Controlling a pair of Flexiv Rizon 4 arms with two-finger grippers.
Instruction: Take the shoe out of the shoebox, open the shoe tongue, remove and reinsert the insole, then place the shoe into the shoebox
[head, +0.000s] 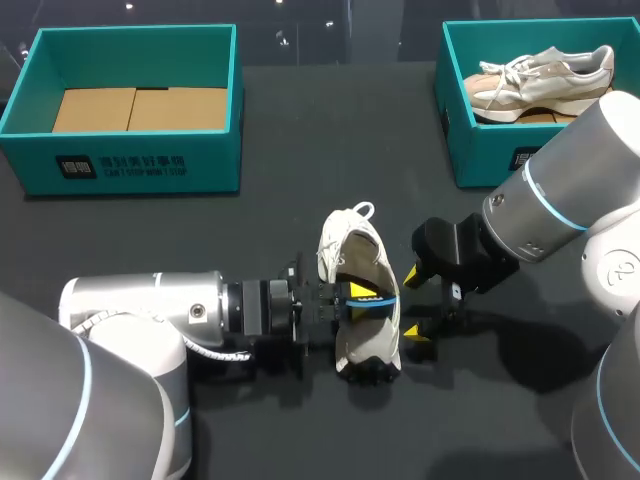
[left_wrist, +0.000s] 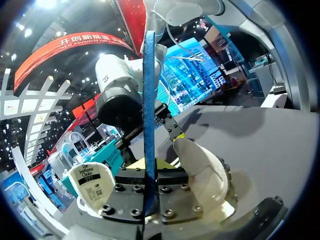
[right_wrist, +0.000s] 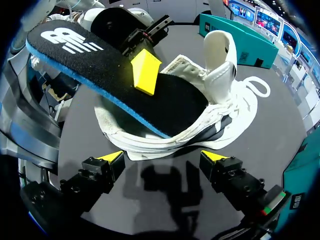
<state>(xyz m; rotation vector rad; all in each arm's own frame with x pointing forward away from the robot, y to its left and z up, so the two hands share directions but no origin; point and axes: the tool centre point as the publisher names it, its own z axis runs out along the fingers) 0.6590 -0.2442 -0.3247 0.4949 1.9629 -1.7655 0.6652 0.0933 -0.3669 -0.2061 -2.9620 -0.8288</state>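
Observation:
A white shoe (head: 352, 248) lies on the dark table at the centre, its tongue (right_wrist: 220, 59) folded up and open. My left gripper (head: 357, 293) comes in from the left and is shut on the black insole with a blue underside (right_wrist: 95, 57). One yellow fingertip (right_wrist: 145, 73) presses on the insole's top. The logo end of the insole is lifted out, and the other end still lies inside the shoe (right_wrist: 200, 122). In the left wrist view the insole (left_wrist: 148, 100) stands edge-on between the fingers, next to the shoe (left_wrist: 202, 175). My right gripper (head: 416, 310) is open beside the shoe, fingertips (right_wrist: 113, 157) apart and holding nothing.
A teal shoebox (head: 135, 165) with a cardboard floor stands at the back left. Another teal shoebox (head: 470, 150) at the back right holds a beige shoe (head: 540, 78). Dark table surface lies between the boxes and my arms.

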